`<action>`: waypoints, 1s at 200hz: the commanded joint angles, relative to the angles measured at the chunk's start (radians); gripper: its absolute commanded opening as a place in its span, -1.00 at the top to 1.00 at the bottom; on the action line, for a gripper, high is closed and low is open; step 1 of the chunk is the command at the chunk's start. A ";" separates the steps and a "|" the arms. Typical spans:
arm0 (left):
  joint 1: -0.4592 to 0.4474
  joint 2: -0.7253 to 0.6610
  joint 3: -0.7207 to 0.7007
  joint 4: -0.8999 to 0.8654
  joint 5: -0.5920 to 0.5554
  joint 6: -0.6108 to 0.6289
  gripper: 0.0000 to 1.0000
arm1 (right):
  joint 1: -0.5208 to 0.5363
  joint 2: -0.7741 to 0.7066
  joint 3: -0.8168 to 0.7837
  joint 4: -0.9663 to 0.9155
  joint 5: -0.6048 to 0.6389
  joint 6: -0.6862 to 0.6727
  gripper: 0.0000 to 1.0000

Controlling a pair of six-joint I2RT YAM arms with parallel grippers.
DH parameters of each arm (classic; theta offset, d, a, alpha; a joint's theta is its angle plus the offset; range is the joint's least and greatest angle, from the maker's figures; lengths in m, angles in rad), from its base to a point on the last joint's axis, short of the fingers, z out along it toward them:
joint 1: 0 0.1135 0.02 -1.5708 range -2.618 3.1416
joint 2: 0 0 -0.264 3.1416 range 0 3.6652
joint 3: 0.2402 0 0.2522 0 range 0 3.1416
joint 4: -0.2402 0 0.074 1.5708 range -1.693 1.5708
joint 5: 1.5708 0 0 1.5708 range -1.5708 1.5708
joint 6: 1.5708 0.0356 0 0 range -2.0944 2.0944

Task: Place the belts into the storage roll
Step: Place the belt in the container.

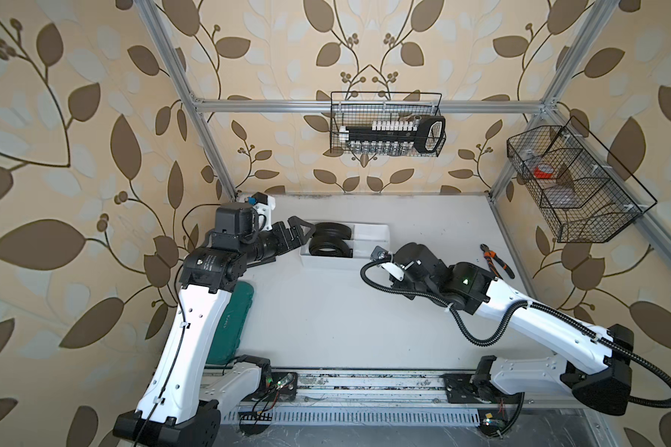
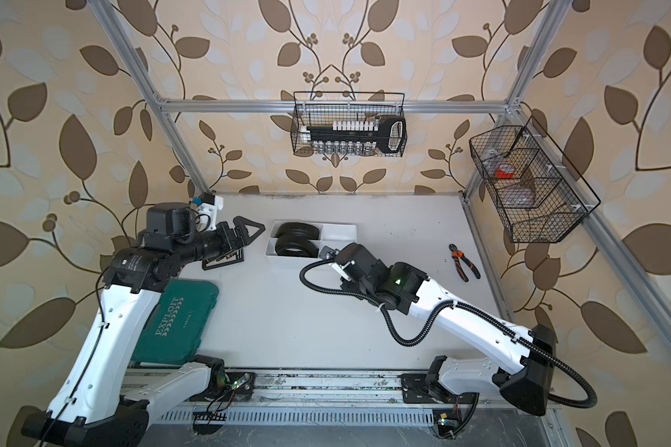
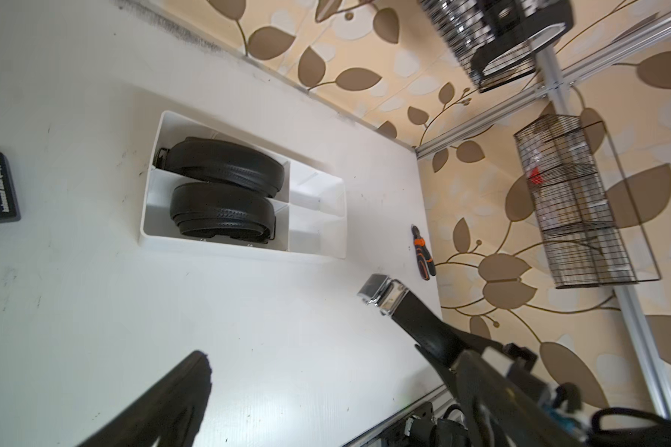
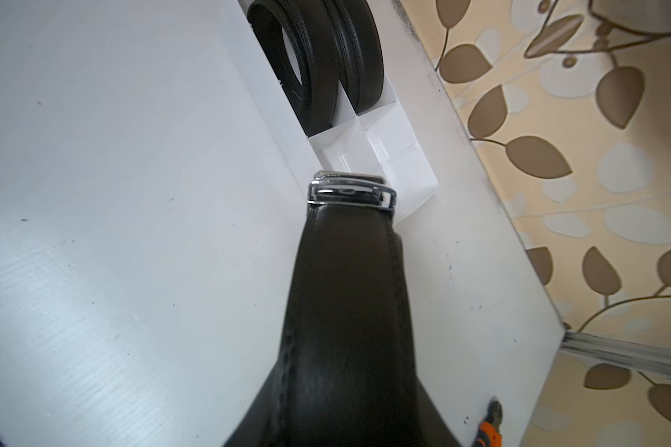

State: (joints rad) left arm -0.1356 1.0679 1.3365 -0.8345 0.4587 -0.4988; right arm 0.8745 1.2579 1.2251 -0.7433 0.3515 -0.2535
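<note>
Two coiled black belts (image 1: pixel 329 240) (image 3: pixel 225 166) lie in the left compartments of the white storage roll (image 1: pixel 369 232) (image 3: pixel 314 193); its right compartments hold nothing. My left gripper (image 1: pixel 301 234) (image 3: pixel 332 360) hovers open just off the tray's left end, with nothing between its fingers. A third belt (image 4: pixel 345 290) is gripped by my right gripper (image 4: pixel 345 406), which is shut on the strap. Its chrome buckle (image 4: pixel 351 191) (image 3: pixel 382 294) sticks out just above the tray's near right corner. In both top views the wrist hides the right fingers.
A green tool case (image 2: pixel 175 325) lies under my left arm, and a small black box (image 2: pixel 223 263) sits below the left gripper. Orange-handled pliers (image 1: pixel 496 261) rest near the right edge. Wire baskets hang on the back rail (image 1: pixel 386 124) and the right rail (image 1: pixel 574 185).
</note>
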 commanded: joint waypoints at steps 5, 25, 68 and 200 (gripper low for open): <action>0.009 -0.001 -0.087 0.027 -0.033 0.056 -0.98 | -0.086 0.011 0.071 0.088 -0.291 0.011 0.45; 0.009 -0.007 -0.144 0.037 -0.041 0.062 -0.98 | -0.143 0.070 0.105 0.096 -0.393 -0.007 0.44; 0.009 0.007 -0.223 0.057 -0.028 0.075 -0.98 | -0.235 0.223 0.224 0.065 -0.504 -0.059 0.48; 0.009 0.125 -0.321 0.158 -0.026 0.100 -0.98 | -0.366 0.438 0.349 0.156 -0.652 -0.317 0.47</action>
State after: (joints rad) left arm -0.1356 1.1851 1.0351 -0.7143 0.4351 -0.4225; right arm 0.5278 1.6844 1.5059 -0.6689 -0.2268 -0.4618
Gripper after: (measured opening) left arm 0.989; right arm 0.346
